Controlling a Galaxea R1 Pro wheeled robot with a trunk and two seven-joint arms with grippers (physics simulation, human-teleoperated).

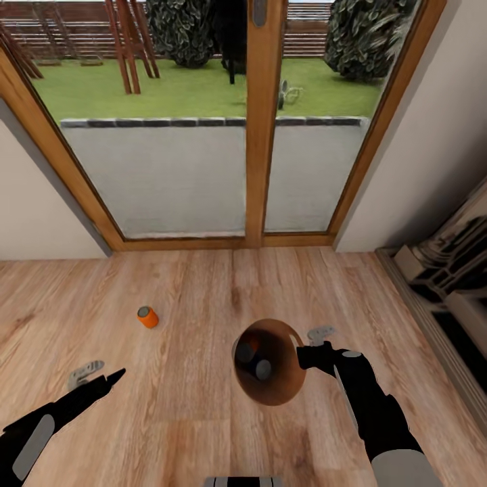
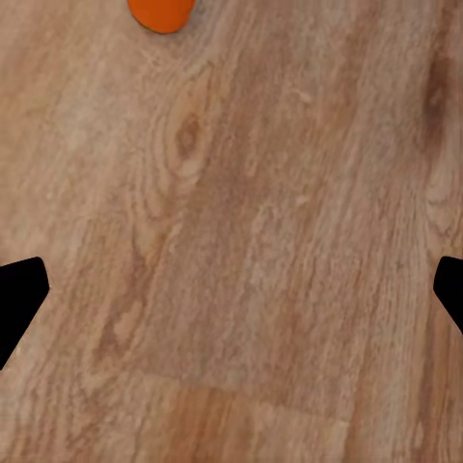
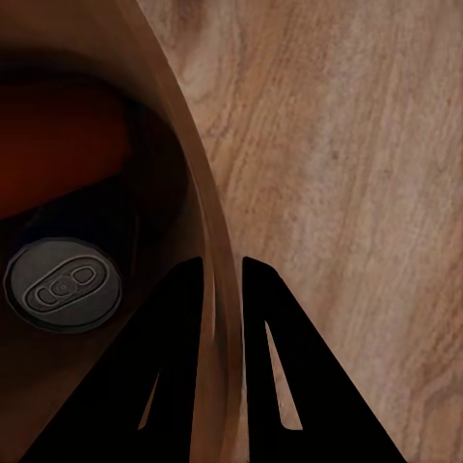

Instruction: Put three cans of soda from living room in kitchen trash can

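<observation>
An orange can of soda (image 1: 147,316) stands upright on the light wood floor, ahead and to the right of my left gripper (image 1: 105,373), which hangs open and empty above the planks. In the left wrist view the same orange can (image 2: 162,12) sits at the frame edge, well beyond the spread left gripper (image 2: 231,289). My right gripper (image 1: 306,355) is shut on the rim of the trash can (image 1: 287,389), held tilted above the floor. Inside it lie a dark can with a silvery top (image 3: 64,286) and an orange one (image 3: 58,145); the right gripper (image 3: 220,265) straddles the bin wall (image 3: 198,183).
Wood-framed glass doors (image 1: 260,135) stand straight ahead, with pale walls on both sides. A dark low unit (image 1: 450,284) runs along the right wall. Open plank floor (image 1: 189,406) lies around both arms.
</observation>
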